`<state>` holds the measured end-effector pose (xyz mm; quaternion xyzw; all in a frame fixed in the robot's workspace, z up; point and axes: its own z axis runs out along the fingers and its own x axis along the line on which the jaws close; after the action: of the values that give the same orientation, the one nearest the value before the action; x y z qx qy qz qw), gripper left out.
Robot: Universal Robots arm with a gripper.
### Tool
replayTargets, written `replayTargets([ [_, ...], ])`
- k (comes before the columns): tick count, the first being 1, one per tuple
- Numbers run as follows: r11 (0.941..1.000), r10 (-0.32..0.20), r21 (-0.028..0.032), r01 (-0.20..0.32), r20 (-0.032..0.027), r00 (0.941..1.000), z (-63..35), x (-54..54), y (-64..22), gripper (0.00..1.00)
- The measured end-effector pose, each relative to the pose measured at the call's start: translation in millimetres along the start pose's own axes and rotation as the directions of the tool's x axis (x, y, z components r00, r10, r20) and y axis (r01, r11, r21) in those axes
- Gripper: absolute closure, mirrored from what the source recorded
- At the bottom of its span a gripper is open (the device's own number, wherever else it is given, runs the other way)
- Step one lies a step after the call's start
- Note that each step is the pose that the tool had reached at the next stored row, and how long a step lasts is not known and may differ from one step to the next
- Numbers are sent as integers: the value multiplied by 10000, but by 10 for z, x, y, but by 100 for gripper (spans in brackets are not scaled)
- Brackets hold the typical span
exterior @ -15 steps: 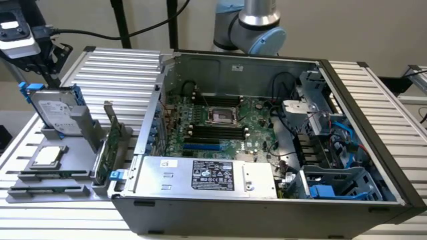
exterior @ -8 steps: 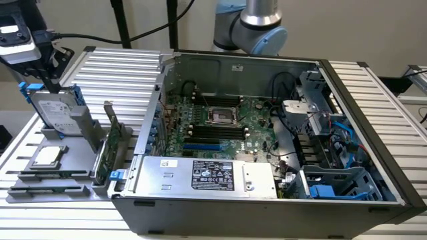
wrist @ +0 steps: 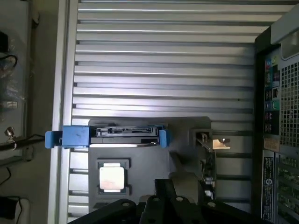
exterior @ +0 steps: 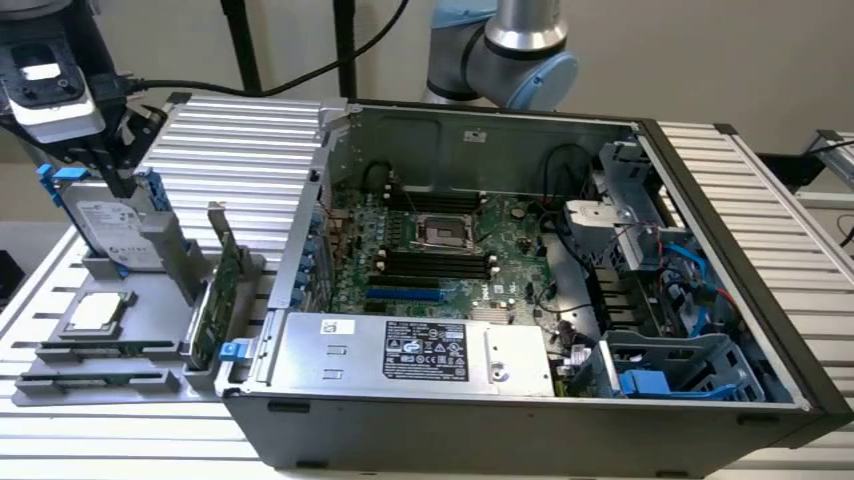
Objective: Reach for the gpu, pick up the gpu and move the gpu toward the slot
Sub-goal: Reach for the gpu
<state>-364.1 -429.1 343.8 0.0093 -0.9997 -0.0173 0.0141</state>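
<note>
The gpu (exterior: 214, 300) stands on its long edge in a slot of a grey holder (exterior: 147, 300) on the slatted metal counter (exterior: 240, 140). It is just beside the left outer wall of the open computer case (exterior: 534, 420), at the exterior view's left. Its long axis runs from near to far, about parallel to that case wall. Its green face is upright and turned sideways. The silver bracket is at the far end and rises above the board's top edge. In the wrist view the gpu (wrist: 208, 161) appears edge-on as a thin strip, with the bracket end nearest the hard drive (wrist: 124, 133).

The gripper (exterior: 118, 175) hangs over the far left part of the holder. It is just nearer than the top edge of the hard drive (exterior: 114, 225), which stands upright in its blue frame. It is apart from the gpu, which lies to its right and nearer. Nothing is held in it, and the jaws are closed. In the wrist view the gripper (wrist: 161, 200) shows as a dark shape near the cpu chip (wrist: 112, 177) and the gpu.

The cpu chip (exterior: 100, 312) lies flat on the holder, nearer than the hard drive and left of the gpu. Inside the case the green motherboard (exterior: 441, 250) lies exposed, with a silver power supply (exterior: 414, 350) along its near side.
</note>
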Motion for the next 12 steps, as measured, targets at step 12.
replayTargets([
  [12, 10000, 5, -2, -5, -98, 10000, -23, -453, -270, 89],
])
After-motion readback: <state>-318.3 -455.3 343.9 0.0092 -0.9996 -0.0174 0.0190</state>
